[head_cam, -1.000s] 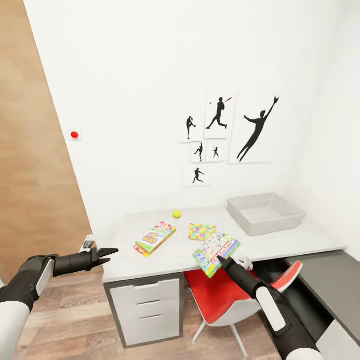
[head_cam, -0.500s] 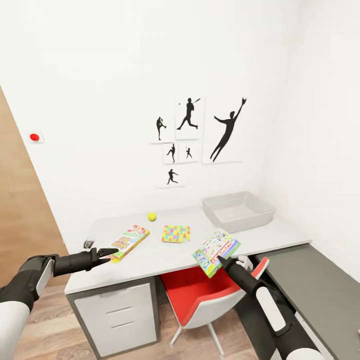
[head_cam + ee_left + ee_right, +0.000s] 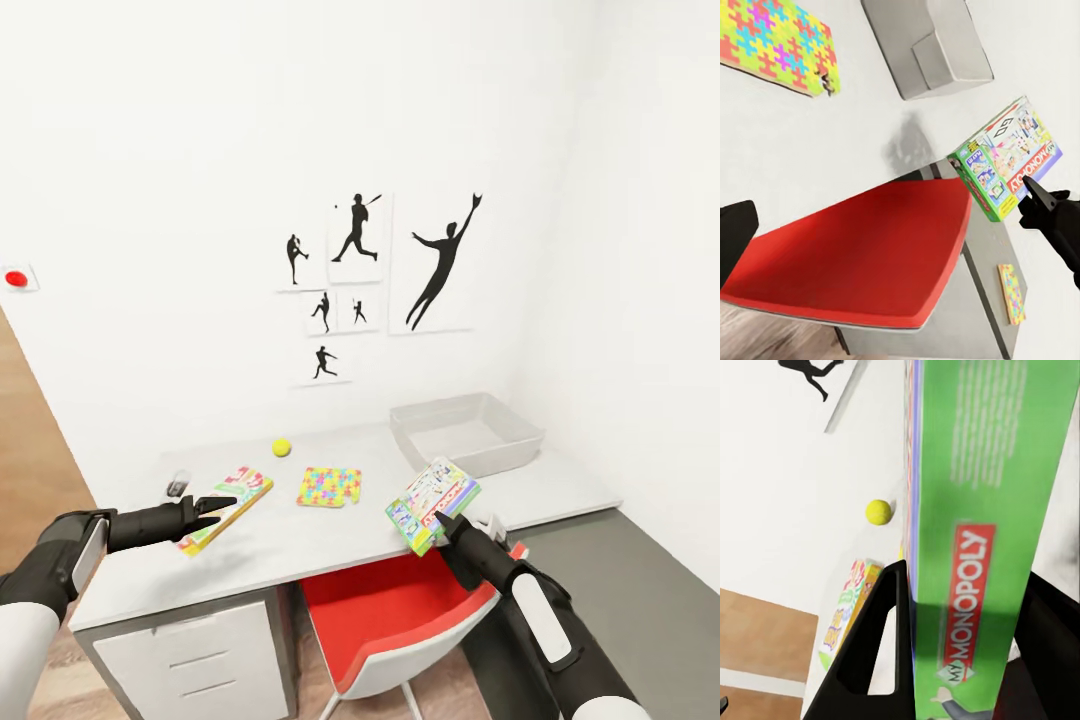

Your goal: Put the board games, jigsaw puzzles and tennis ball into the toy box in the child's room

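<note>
Two arms reach forward over the near edge of the table [image 3: 300, 545]. Right gripper [image 3: 440, 520] is pinched on a board game [image 3: 433, 504] — the large cartoon-printed box with a green edge, held tilted above the table's front edge, just in front of the toy box [image 3: 468, 432]. Right wrist view: the box's green side with MONOPOLY lettering [image 3: 979, 547] sits between the two dark fingers [image 3: 874, 645], one on each side of it. Left wrist view shows the same box [image 3: 1009, 169] gripped at its lower corner by the right gripper [image 3: 1039, 202].

Left gripper [image 3: 222, 505] hovers low over the table's left part, holding nothing; its fingertips are clearly apart.

On the table:
- second board game [image 3: 225, 494], flat, colourful print, right under the left gripper's tips; also seen edge-on in the right wrist view [image 3: 847, 611].
- jigsaw puzzle [image 3: 330, 486], flat, mid-table, between the two board games; in the left wrist view [image 3: 780, 45] it looks like a stack with a thick edge.
- tennis ball [image 3: 282, 447], behind the puzzle, nearer the wall; apart from everything else.
- toy box, light grey, at the far right end by the corner — nothing seen inside it.

Red chair [image 3: 400, 610] is tucked under the table, below the held box. Black athlete silhouettes [image 3: 440, 262] hang on the wall above. Red wall button [image 3: 15, 278] at far left.
</note>
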Tool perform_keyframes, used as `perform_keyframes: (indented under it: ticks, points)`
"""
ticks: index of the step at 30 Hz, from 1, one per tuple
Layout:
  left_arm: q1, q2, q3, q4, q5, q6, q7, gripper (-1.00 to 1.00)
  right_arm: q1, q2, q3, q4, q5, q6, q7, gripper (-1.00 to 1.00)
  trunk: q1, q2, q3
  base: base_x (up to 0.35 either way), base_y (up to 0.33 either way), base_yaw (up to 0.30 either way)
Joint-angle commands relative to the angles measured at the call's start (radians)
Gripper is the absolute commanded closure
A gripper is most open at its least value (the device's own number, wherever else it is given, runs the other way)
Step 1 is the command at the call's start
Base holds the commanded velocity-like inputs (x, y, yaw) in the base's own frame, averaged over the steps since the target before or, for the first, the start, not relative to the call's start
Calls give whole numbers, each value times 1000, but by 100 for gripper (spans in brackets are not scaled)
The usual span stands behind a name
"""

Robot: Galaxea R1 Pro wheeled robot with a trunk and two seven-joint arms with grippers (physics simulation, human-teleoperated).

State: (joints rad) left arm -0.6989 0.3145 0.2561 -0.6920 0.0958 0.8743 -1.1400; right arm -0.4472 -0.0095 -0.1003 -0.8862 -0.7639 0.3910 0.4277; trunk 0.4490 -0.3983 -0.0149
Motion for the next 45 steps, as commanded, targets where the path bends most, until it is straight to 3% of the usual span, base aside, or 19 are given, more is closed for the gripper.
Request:
perform_keyframes:
  ticks: [1, 18, 28, 45]
  points:
    - [-1, 0, 1, 0, 2, 6, -1, -100, -1, 0, -2, 0, -11, 9, 2, 100, 1, -2, -2, 249, -78, 0]
    - [-1, 0, 1, 0, 2, 6, -1, -100, -1, 0, -3, 0, -11, 9, 2, 100, 1, -2, 13, 250, -10, -154]
    - [-1, 0, 2, 0, 2, 6, -1, -100, -1, 0, -1, 0, -11, 9, 2, 100, 1, -2, 14, 247, 43, -13]
    - [-1, 0, 2, 0, 2, 6, -1, -100, -1, 0, -1, 0, -10, 9, 2, 100, 1, -2, 14, 96, -26, 0]
